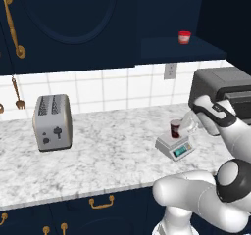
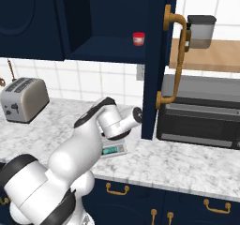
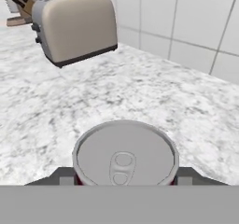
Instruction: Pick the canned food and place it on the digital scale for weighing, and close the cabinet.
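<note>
Even, diffuse rendered light with no visible source. The marble counter (image 1: 98,151) and white tiled wall (image 1: 117,89) read bright; the navy cabinet (image 2: 154,55) interior falls almost black. No visible shadow lies beneath the toaster (image 1: 52,122). Both base views are sharp. The hand view is slightly soft, the can lid (image 3: 125,157) looming large up close.

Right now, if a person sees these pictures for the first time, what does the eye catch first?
Probably the white arm reaching over the marble counter, its gripper at the canned food standing on the digital scale. Next, the cabinet door hangs open above, and a grey toaster stands to the left.
</note>
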